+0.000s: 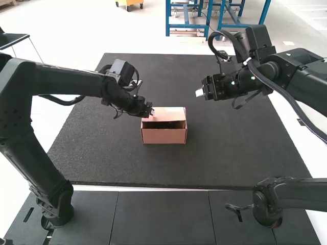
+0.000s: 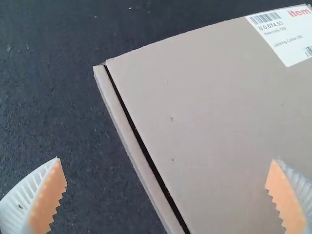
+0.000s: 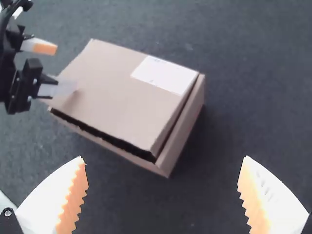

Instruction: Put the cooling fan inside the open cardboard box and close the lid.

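The cardboard box (image 1: 164, 126) sits mid-mat with its lid (image 2: 209, 122) lowered almost flat; a narrow dark gap (image 3: 102, 137) stays along the front edge. What lies inside is hidden in that gap, so I cannot make out the fan. My left gripper (image 1: 147, 109) is open at the box's upper left corner, its ribbed fingers (image 2: 45, 197) straddling the lid's edge, one finger (image 3: 57, 88) lying over the lid. My right gripper (image 1: 200, 92) hangs open in the air, above and to the right of the box, with nothing between its pads (image 3: 70, 197).
A black mat (image 1: 230, 148) covers the table, with a white table edge around it. A white label (image 3: 163, 74) is stuck on the lid. Bare mat surrounds the box on all sides.
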{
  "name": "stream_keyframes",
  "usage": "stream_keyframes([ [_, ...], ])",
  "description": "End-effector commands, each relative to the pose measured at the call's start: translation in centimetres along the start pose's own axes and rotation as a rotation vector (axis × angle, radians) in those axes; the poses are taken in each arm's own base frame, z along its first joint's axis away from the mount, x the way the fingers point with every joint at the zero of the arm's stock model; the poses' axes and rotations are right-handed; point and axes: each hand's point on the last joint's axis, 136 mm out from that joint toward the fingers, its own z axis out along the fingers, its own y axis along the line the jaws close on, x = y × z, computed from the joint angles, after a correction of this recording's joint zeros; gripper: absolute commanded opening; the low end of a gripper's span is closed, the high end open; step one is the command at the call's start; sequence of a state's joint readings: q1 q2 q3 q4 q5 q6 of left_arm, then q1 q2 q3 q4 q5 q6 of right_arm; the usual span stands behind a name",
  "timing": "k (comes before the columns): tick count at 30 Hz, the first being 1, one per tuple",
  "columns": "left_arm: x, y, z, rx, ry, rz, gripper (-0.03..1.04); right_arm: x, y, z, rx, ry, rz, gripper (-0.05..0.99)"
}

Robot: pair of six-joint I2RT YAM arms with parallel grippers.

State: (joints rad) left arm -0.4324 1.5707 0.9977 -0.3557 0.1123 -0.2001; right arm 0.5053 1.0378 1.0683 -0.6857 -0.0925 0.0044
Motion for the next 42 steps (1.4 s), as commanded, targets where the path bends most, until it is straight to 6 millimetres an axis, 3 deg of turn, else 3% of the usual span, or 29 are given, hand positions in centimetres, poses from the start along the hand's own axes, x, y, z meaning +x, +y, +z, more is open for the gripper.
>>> stream_keyframes([
  [1, 0.6, -0.4, 0.4, 0.017, 0.005, -0.002, 0.96, -0.6, -0.5, -0.1, 0.016, -0.015, 0.014, 0.70],
  [16, 3.0, 0.2, 3.1, 0.013, 0.035, -0.001, 0.96, 0.0, -0.6, 0.2, 0.022, 0.000, 0.018, 0.70],
  [22, 3.5, 0.2, 3.3, 0.012, 0.054, 0.001, 0.96, 0.2, -0.7, 0.3, 0.027, 0.004, 0.020, 0.70],
  [24, 3.0, 0.1, 2.6, 0.010, 0.053, 0.001, 0.96, 0.2, -0.7, 0.2, 0.027, 0.003, 0.022, 0.70],
  [32, -3.0, -1.2, -3.7, 0.028, -0.109, 0.023, 0.96, -0.1, -0.7, -0.1, 0.027, -0.010, 0.022, 0.70],
  [38, -3.5, -1.3, -7.5, 0.029, -0.168, 0.011, 0.96, -1.2, -0.5, -1.1, 0.022, -0.067, 0.018, 0.70],
  [42, -3.8, 0.5, -9.7, -0.001, -0.233, -0.022, 0.96, -1.6, -0.6, -1.7, 0.026, -0.110, 0.037, 0.70],
])
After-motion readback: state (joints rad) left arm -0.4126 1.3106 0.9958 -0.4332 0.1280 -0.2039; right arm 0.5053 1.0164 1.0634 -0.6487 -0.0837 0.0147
